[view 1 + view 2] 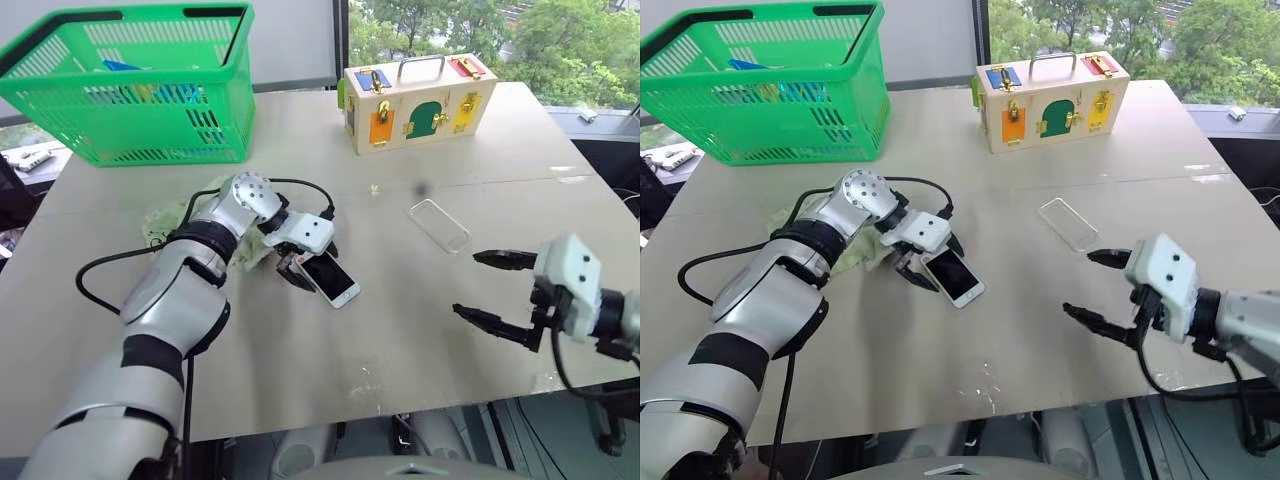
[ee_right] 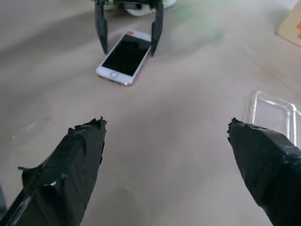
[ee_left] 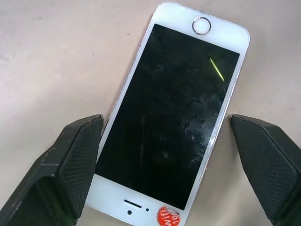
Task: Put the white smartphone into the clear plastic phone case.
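My left tool (image 1: 303, 268) straddles the white smartphone (image 1: 331, 278), fingers spread. I should close squarely on its long edges. The right tool (image 1: 487, 290) hangs open near the clear plastic phone case (image 1: 439, 224).

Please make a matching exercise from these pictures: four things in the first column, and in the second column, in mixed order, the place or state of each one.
Things:
1. phone
2. clear case
3. green basket
4. right claw

Places or states:
a. at the far left corner of the table
b. open, hovering over the table near its front edge
c. flat on the table between the fingers of the open left claw
d. lying on the table with nothing in it, between the phone and the right claw

Pairs: 1-c, 2-d, 3-a, 4-b
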{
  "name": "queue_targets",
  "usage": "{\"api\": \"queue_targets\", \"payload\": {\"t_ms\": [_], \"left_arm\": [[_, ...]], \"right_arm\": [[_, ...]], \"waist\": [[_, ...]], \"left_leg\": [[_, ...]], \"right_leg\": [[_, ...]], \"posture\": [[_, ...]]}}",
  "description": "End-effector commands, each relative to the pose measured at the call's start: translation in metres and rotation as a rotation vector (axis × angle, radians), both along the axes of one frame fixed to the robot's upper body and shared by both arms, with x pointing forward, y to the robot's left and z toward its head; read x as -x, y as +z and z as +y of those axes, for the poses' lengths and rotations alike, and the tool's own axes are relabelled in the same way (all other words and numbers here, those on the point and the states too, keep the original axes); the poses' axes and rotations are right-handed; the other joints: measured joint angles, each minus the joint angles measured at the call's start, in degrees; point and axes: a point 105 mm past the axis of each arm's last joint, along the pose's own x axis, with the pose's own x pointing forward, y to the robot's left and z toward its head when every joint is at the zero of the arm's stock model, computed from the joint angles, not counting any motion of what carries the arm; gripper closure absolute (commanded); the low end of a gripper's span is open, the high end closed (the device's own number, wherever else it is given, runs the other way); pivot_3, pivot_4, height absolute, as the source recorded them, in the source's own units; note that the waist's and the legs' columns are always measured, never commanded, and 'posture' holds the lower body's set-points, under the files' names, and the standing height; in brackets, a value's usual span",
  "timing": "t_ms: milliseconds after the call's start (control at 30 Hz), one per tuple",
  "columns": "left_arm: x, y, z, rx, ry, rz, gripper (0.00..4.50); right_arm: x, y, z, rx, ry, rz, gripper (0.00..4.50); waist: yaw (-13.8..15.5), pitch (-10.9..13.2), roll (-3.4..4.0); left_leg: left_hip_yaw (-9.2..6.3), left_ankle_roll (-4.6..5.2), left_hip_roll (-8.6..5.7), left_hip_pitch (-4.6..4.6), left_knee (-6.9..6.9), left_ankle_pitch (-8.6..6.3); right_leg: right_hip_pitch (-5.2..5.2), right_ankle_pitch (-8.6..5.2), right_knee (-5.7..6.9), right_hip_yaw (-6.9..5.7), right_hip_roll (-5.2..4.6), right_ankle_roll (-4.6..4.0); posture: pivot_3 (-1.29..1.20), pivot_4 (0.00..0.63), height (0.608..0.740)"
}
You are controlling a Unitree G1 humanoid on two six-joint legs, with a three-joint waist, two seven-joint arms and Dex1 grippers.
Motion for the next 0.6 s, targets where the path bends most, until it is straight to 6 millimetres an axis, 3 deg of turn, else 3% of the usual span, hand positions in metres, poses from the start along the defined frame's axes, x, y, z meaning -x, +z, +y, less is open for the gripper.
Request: {"api": "queue_targets", "payload": {"t_ms": [33, 167, 267, 333, 367, 600], "left_arm": [[0.008, -0.016, -0.002, -0.014, -0.001, 0.053, 0.07], [0.006, -0.018, 0.000, 0.005, 0.062, 0.075, 0.07], [0.002, -0.018, 0.003, 0.036, 0.184, 0.108, 0.74], [0.004, -0.010, 0.000, 0.092, 0.250, 0.145, 1.50], [0.007, -0.006, -0.003, 0.119, 0.276, 0.160, 1.62], [0.038, 0.013, -0.030, 0.220, 0.409, 0.188, 1.62]], "right_arm": [[-0.003, 0.008, -0.004, 0.010, 0.081, 0.007, 0.00], [-0.009, 0.015, -0.005, 0.019, 0.130, -0.031, 0.00], [-0.008, 0.018, -0.001, 0.010, 0.134, -0.057, 0.00], [-0.004, 0.017, 0.003, -0.007, 0.117, -0.071, 0.00], [-0.002, 0.017, 0.004, -0.014, 0.107, -0.077, 0.00], [-0.004, 0.006, 0.012, -0.033, -0.057, -0.124, 0.00]], "waist": [[-0.01, 0.00, 0.01], [-0.02, -0.01, 0.02], [0.12, -0.01, 0.02], [0.01, -0.01, 0.02], [-0.12, -0.01, 0.02], [-0.31, 0.05, 0.08]], "left_leg": [[0.01, 0.02, -0.01, 0.00, 0.00, -0.01], [0.03, 0.06, -0.05, -0.01, 0.00, -0.03], [-0.01, 0.06, -0.07, -0.03, 0.00, -0.04], [-0.02, 0.06, -0.06, -0.03, 0.00, -0.04], [-0.04, 0.06, -0.06, -0.03, 0.00, -0.04], [-0.04, 0.03, -0.04, -0.12, -0.04, -0.05]], "right_leg": [[0.00, 0.00, -0.01, 0.00, 0.00, 0.00], [0.00, 0.00, -0.04, 0.03, -0.04, 0.01], [0.00, 0.00, -0.04, 0.00, -0.04, 0.01], [-0.01, 0.00, -0.04, 0.01, -0.06, 0.01], [-0.02, 0.00, -0.03, 0.01, -0.07, 0.01], [-0.16, 0.10, -0.01, 0.30, -0.05, -0.16]], "posture": [[0.00, 0.150, 0.740], [0.00, 0.150, 0.740], [0.00, 0.150, 0.740], [0.00, 0.150, 0.740], [0.00, 0.150, 0.740], [0.00, 0.150, 0.740]]}}
